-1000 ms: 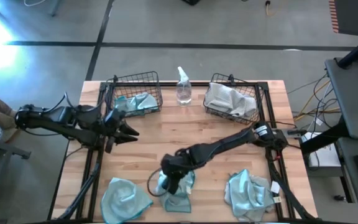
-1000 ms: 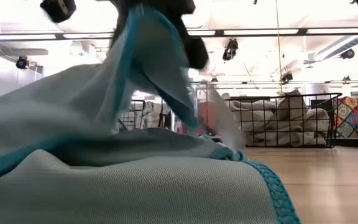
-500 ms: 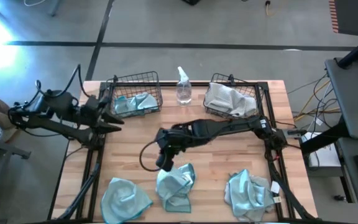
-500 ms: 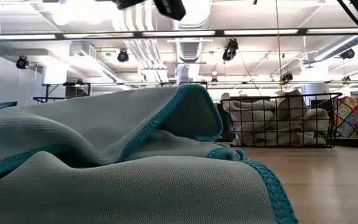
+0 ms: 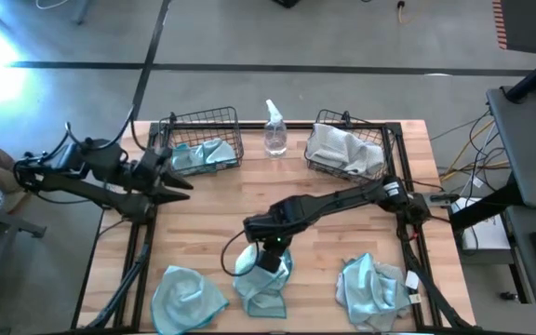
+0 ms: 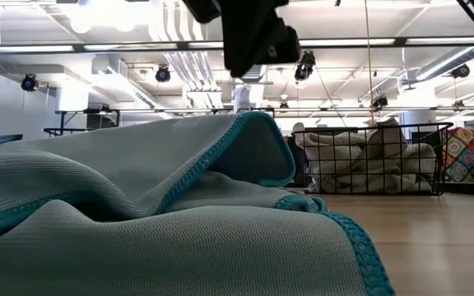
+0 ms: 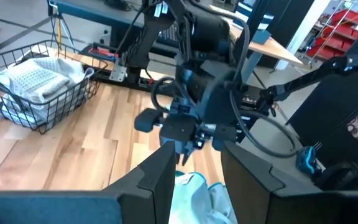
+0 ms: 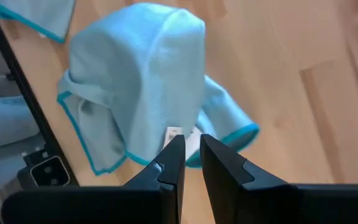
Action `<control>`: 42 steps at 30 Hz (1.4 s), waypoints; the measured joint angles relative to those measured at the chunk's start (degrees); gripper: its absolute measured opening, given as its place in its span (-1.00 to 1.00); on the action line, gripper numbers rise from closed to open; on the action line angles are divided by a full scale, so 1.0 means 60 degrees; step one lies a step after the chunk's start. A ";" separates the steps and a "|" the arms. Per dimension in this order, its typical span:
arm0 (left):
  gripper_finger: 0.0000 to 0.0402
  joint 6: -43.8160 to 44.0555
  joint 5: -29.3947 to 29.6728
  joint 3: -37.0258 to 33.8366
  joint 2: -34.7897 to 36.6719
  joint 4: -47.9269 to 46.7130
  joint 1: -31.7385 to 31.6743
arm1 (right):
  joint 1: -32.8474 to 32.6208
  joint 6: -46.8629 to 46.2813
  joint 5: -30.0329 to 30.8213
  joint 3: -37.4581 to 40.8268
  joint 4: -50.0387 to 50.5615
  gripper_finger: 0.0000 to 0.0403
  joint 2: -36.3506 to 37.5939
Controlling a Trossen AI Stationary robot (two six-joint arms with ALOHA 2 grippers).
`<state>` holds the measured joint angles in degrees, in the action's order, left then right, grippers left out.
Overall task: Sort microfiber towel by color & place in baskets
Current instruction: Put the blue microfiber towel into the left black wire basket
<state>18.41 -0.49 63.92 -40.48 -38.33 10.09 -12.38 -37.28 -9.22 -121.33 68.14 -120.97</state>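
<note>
Right gripper (image 5: 266,257) back over the middle teal towel (image 5: 264,279).
Its jaws are seen nearly closed and empty; the left gripper (image 5: 177,182), spread open, has stayed by the left basket (image 5: 198,121).

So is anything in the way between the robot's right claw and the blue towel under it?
Nothing visible. The right gripper hangs just above the middle teal towel, with only open air between them.

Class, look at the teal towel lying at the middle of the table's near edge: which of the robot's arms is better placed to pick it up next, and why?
The right. The right gripper hangs directly over the teal towel, its narrowly parted fingers pointing down at it. The left gripper waits open near the left basket, far from that towel.
</note>
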 joint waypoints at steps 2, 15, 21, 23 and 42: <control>-0.43 0.0003 0.0000 0.0000 -0.0105 0.0003 0.0000 | -0.0014 -0.0148 -0.0013 0.0325 -0.0245 -0.78 -0.0004; -0.43 0.0295 0.0001 0.0000 -0.0348 0.0025 0.0000 | -0.0003 -0.1059 -0.0551 0.1885 -0.2359 -0.78 -0.0004; -0.43 0.0382 0.0004 0.0000 -0.0344 0.0025 0.0000 | -0.0002 -0.2179 -0.0741 0.2393 -0.3883 -0.78 -0.0004; -0.43 0.0431 0.0001 0.0000 -0.0344 0.0025 0.0000 | 0.0000 -0.2499 -0.1138 0.2495 -0.4295 -0.78 -0.0007; -0.43 0.0512 0.0000 0.0000 -0.0366 0.0022 0.0000 | -0.0251 -0.3041 -0.1286 0.3352 -0.4958 -0.78 -0.0011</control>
<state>21.49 -0.49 63.92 -42.68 -38.20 10.09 -13.89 -55.53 -16.93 -101.22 38.39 -121.03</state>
